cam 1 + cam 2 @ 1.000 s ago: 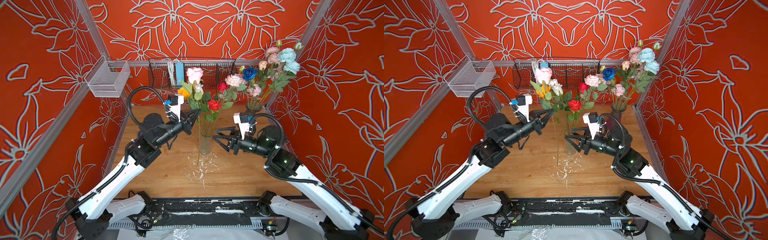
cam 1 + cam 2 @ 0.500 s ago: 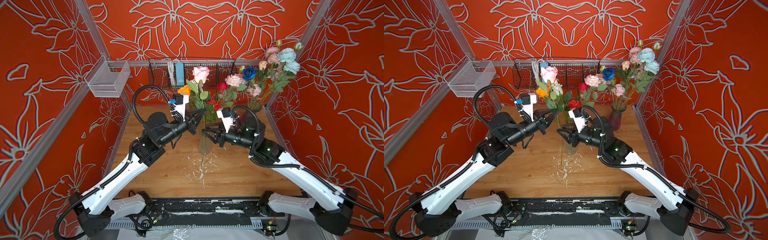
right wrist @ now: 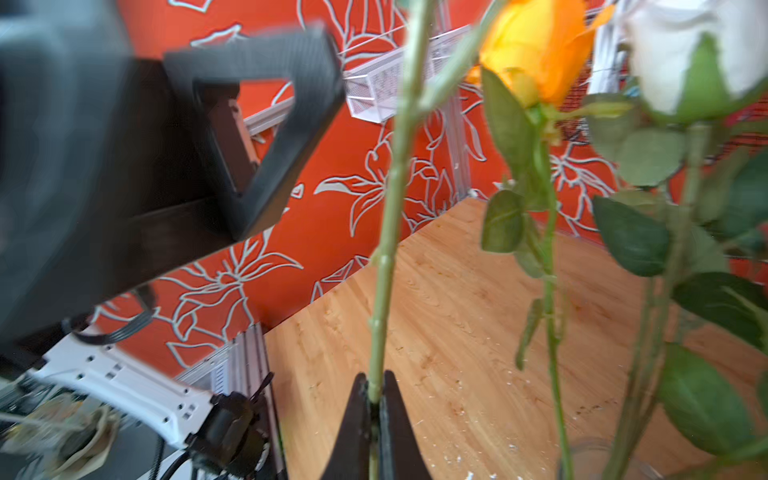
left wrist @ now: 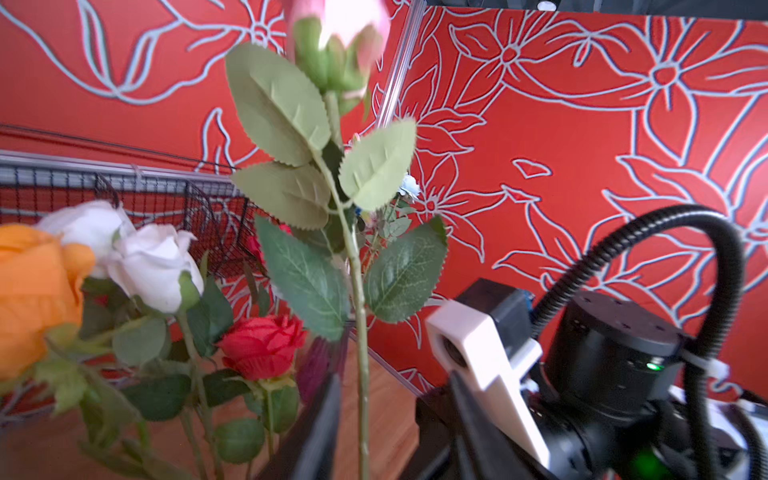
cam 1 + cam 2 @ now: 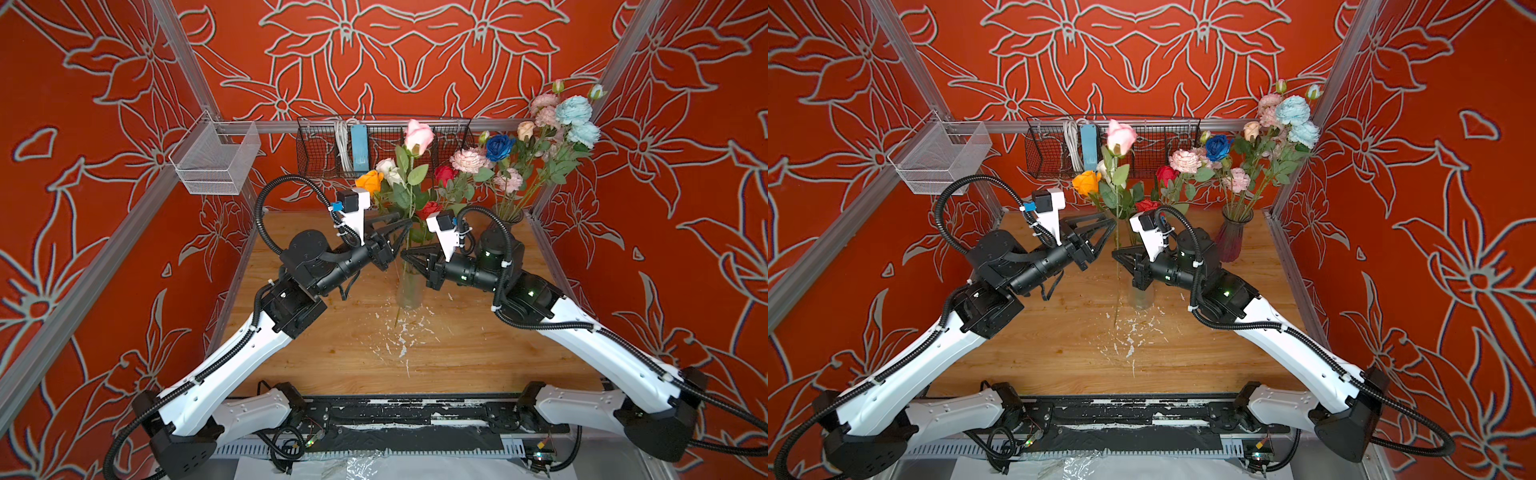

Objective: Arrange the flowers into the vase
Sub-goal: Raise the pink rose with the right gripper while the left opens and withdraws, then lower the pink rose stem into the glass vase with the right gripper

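Flowers first: the long-stemmed pale pink rose point(image 5: 417, 136) stands upright above the middle of the wooden table point(image 5: 457, 353), its bloom the highest of the central cluster. I see the right gripper point(image 3: 376, 399) clamped tight on that rose's green stem point(image 3: 386, 257), with both black fingers pressed against it. The left gripper point(image 5: 406, 219) is spread apart higher up the same stem, one finger on either side and neither visibly touching it. The clear glass vase point(image 5: 409, 286) sits near the table's middle, just beside the held stem. From the right wrist view the stem runs down outside the vase's rim. That vase holds an orange rose point(image 5: 370, 180), a white rose point(image 5: 388, 168) and a red rose point(image 4: 262, 347). At the far right corner, a dark glass vase point(image 5: 1231, 237) carries the other pink, light blue and dark blue blooms point(image 5: 1219, 147).
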You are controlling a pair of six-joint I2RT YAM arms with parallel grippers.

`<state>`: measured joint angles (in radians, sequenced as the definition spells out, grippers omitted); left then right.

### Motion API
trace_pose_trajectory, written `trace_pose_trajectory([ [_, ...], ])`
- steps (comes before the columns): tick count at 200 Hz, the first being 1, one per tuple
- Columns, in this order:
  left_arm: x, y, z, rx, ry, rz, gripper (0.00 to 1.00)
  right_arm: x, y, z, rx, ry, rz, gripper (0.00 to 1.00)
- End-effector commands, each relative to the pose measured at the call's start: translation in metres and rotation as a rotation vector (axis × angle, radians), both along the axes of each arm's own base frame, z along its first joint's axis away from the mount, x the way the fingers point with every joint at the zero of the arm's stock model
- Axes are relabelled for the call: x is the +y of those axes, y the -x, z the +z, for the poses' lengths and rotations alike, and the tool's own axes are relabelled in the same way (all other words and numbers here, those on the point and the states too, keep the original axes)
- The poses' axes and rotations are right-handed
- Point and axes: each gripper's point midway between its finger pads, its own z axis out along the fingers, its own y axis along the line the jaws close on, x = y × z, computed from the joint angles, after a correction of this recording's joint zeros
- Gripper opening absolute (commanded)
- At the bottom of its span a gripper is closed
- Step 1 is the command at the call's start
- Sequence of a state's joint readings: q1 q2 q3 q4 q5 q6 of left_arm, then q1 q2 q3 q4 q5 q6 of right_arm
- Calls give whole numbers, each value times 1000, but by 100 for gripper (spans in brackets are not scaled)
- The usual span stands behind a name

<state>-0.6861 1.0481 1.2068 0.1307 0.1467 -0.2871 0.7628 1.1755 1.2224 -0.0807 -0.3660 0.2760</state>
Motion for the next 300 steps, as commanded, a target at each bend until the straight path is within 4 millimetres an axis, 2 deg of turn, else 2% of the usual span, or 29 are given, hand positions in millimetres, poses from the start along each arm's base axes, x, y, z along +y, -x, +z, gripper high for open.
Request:
trace_pose_trajectory([
  [1,39,23,17,-66,34,100,85,-22,-9,33,-102,-3,-122,0],
  [20,79,29,-7,-5,35,251,86,-43,-21,48,-179,30,-255,0],
  [43,133,34,-58,131,39,470,86,-65,-39,71,-276,95,-411,0],
  [60,165,44,-95,219,22,582,86,-69,-51,82,-327,142,-472,0],
  [81,187,59,-121,263,34,633,86,-66,-67,90,-362,183,-517,0],
  [101,193,66,-133,273,51,633,87,-60,-80,88,-372,209,-539,0],
  [123,196,67,-138,281,44,639,87,-49,-95,79,-357,241,-546,0],
  [154,189,64,-146,299,24,622,87,-38,-109,50,-313,275,-536,0],
  [210,182,59,-163,325,23,610,87,-23,-113,-17,-174,286,-489,0],
  [233,181,59,-169,332,27,607,87,-27,-110,-38,-140,291,-499,16],
  [260,180,57,-176,342,25,604,87,-30,-104,-44,-125,288,-488,38],
  [269,179,57,-177,346,25,605,87,-31,-103,-44,-125,287,-489,41],
  [300,175,53,-184,361,24,596,87,-42,-91,-35,-127,242,-501,43],
])
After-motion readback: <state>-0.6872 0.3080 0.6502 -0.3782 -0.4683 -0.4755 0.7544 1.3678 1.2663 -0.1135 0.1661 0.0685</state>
